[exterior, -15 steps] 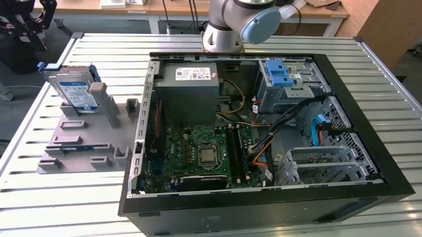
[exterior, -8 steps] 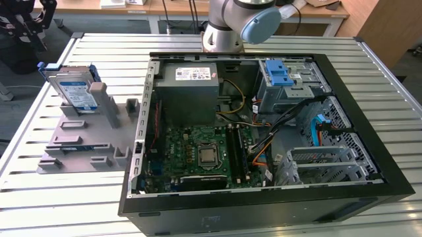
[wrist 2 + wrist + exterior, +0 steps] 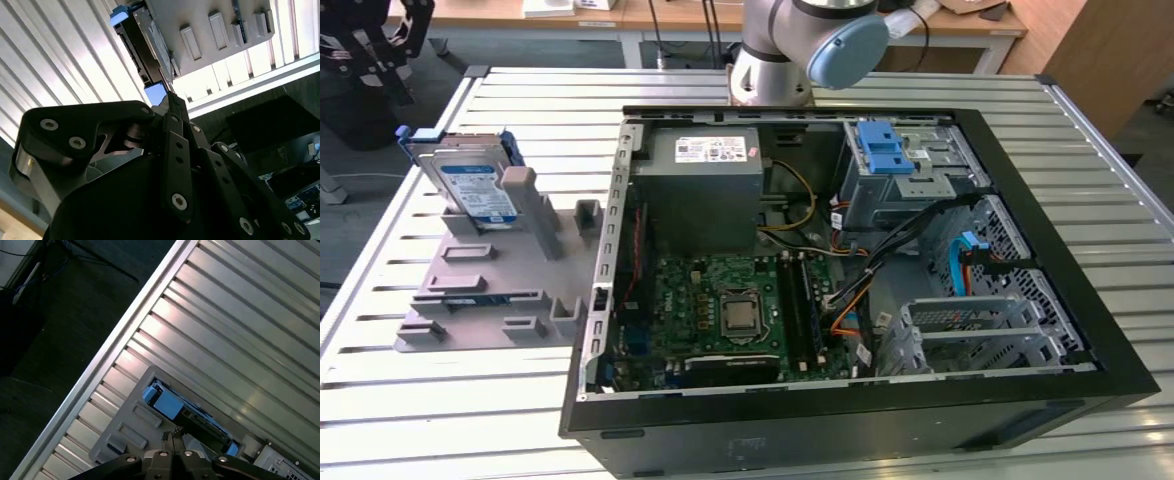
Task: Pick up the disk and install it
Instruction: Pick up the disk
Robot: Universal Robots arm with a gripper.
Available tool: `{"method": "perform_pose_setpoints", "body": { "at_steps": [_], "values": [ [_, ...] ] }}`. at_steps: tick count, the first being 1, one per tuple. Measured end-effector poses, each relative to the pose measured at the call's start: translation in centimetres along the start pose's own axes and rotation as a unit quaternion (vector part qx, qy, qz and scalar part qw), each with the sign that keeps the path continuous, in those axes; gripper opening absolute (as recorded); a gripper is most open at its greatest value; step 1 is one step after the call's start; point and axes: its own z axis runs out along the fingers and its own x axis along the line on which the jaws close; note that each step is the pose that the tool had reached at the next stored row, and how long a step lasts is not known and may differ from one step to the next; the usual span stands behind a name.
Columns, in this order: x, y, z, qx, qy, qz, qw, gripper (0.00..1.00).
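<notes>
Disk stands on edge in a grey slotted holder on the slatted metal table, at about ten o'clock from the open computer case in the exterior view. That view gives its white and blue label face-on and the blue frame round its edges. It also shows the case's inside: a grey power supply at the case's eleven o'clock, the green motherboard at seven o'clock and a blue-latched drive bay at one o'clock.

The wrist views see the disk from above, edge-on, as a thin dark slab with blue ends in the holder.

The arm's base rises at twelve o'clock from the case, with one blue-capped joint. The claw points down toward the disk, apart from it. Its fingers meet tip to tip in the first wrist view, closed on nothing.
</notes>
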Motion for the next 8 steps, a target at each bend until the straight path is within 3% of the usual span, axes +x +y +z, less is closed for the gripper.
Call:
{"method": "perform_pose_setpoints", "body": {
  "at_steps": [4, 8],
  "values": [
    [0.00, 0.00, 0.04, -0.0001, 0.0010, -0.034, 0.9994, 0.11],
    [0.00, -0.01, 0.07, -0.0003, 0.0020, -0.068, 0.9977, 0.11]
  ]
}}
